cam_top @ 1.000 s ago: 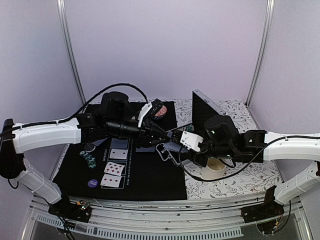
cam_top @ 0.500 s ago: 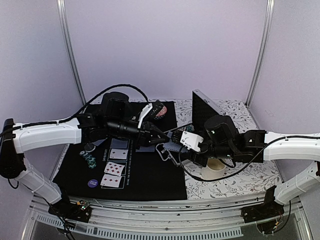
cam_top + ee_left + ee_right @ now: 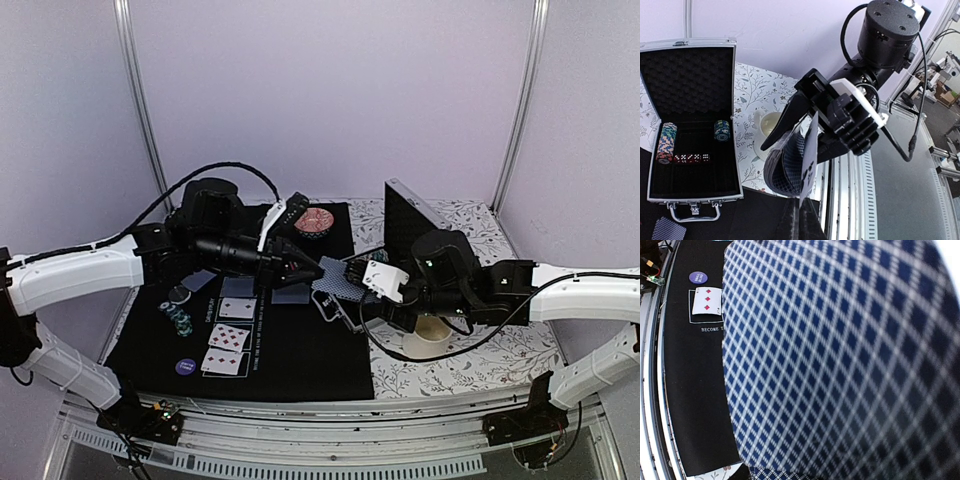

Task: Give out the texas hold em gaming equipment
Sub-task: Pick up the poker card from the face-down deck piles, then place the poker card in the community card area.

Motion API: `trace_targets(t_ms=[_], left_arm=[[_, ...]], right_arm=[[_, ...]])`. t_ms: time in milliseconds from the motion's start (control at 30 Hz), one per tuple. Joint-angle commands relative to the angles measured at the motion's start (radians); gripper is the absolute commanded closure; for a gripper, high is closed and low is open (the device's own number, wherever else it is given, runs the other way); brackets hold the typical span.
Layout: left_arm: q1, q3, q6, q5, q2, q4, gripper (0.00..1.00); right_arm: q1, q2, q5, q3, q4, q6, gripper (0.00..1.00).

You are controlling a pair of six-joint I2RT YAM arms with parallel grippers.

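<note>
The left end effector is clenched on the bottom edge of a single playing card. The card stands edge-on right at the deck; whether the two touch cannot be told. The right end effector grasps that blue-backed deck, held above the right edge of the black mat at mid-bench. Face-up cards, a chip stack and a purple disc lie on the mat's left side, with open mat to their right. The white cup and the open case stand further right.
</note>
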Motion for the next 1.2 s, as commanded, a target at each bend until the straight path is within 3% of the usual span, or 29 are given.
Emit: trace_targets(t_ms=[0,233,600,833,1167], left_arm=[[0.046,-0.018,0.004,0.036,-0.046,-0.044,1.00],[0.182,-0.032,-0.056,0.108,-0.110,-0.082,1.00],[0.523,-0.019,-0.109,0.174,-0.107,-0.201,1.00],[0.715,0.125,-0.063,0.055,0.197,-0.306,1.00],[0.785,0.364,-0.041,0.152,0.592,-0.341,1.00]], right_arm=[[0.001,-0.029,0.017,-0.015,0.023,-0.006,0.59],[-0.004,-0.027,0.017,-0.015,0.021,-0.003,0.59],[-0.005,-0.019,0.006,-0.013,0.022,-0.007,0.59],[-0.005,-0.011,0.001,-0.004,0.021,-0.014,0.59],[-0.005,-0.027,0.010,-0.017,0.004,-0.004,0.59]])
